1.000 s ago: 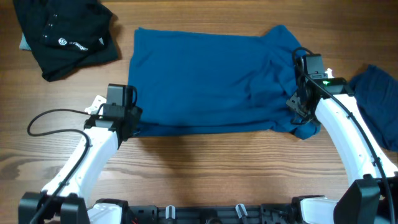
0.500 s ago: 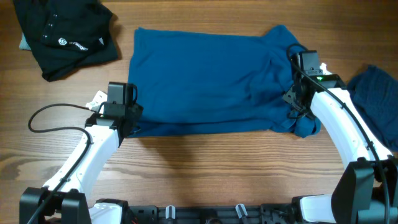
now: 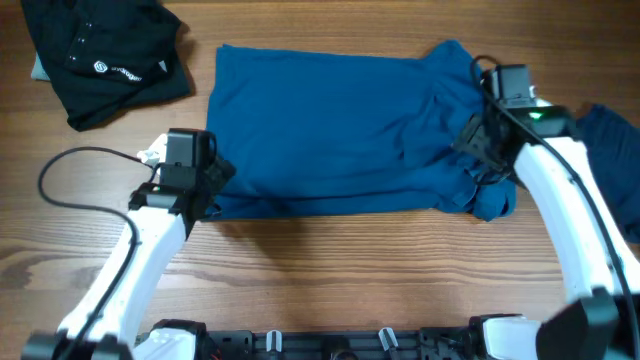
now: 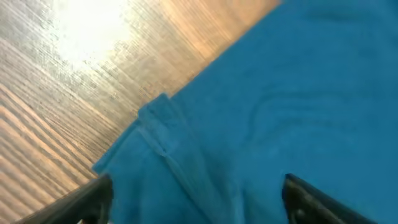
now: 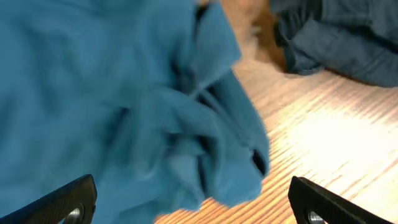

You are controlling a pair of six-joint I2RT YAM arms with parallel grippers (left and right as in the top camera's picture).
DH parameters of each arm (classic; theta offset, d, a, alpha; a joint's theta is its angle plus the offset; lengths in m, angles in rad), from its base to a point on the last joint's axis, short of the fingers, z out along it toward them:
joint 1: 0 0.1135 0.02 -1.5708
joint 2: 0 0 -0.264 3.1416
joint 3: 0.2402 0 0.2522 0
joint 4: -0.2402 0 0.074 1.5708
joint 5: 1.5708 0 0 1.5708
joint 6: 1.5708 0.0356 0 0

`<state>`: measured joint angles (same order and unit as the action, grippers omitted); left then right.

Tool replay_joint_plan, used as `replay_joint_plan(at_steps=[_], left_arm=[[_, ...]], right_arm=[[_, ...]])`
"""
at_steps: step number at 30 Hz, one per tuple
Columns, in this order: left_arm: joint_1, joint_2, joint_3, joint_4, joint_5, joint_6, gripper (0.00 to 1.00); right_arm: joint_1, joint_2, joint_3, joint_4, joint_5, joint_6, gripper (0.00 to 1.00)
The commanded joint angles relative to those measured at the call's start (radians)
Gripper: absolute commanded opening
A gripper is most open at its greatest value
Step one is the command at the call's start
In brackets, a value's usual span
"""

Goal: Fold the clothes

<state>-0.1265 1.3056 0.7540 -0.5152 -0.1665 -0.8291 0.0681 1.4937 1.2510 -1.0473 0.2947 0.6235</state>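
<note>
Wood table [image 3: 350, 270] shows wide below blue T-shirt's [image 3: 330, 125] front edge.

The T-shirt [image 3: 330, 130] lies in the middle of the surface [image 3: 330, 270]. A heap of cloth [image 3: 105, 55] lies back left; the other garment [image 3: 620, 140] lies right of it.

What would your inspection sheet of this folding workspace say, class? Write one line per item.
Surface: wooden table, patches of glare.
Job's things: blue T-shirt spread flat mid-table, right end bunched; darker blue garment crumpled at right edge.
Clutter: black garment with white logo, far left corner.
End effectors: left end effector open over T-shirt's left corner; right end effector open over bunched end.
Cables: black cable looping beside left arm.
Surroundings: nothing seen.
</note>
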Motion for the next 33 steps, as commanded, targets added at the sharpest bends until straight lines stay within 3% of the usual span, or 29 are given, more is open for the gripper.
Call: replay_joint_plan(at_steps=[1, 2, 4, 8, 10, 15, 18, 24, 33], left_arm=[[-0.004, -0.101, 0.028, -0.043, 0.092, 0.045, 1.0], [-0.004, -0.122, 0.028, -0.053, 0.116, 0.045, 1.0], [-0.004, -0.157, 0.028, -0.074, 0.129, 0.045, 0.99], [-0.003, -0.226, 0.028, -0.121, 0.122, 0.044, 1.0], [-0.003, -0.259, 0.028, -0.145, 0.121, 0.037, 1.0], [0.006, -0.311, 0.028, -0.203, 0.105, 0.036, 1.0], [0.023, -0.323, 0.028, -0.249, 0.086, 0.037, 1.0], [0.039, -0.323, 0.028, -0.317, 0.087, 0.037, 1.0], [0.039, -0.322, 0.028, -0.332, 0.087, 0.037, 1.0]], right_arm=[[-0.004, -0.09, 0.048, 0.002, -0.433, -0.131, 0.99], [0.002, -0.102, 0.048, 0.01, -0.599, -0.195, 0.99], [0.027, -0.108, 0.048, 0.011, -0.74, -0.251, 0.99], [0.13, -0.096, 0.04, -0.017, -0.736, -0.255, 0.99], [0.191, -0.091, 0.021, -0.008, -0.731, -0.177, 0.99], [0.292, -0.09, -0.034, 0.011, -0.543, 0.274, 0.92], [0.325, -0.09, -0.088, 0.073, -0.471, 0.441, 0.93], [0.328, -0.083, -0.239, 0.249, -0.447, 0.583, 0.91], [0.327, 0.044, -0.33, 0.472, -0.454, 0.584, 0.82]])
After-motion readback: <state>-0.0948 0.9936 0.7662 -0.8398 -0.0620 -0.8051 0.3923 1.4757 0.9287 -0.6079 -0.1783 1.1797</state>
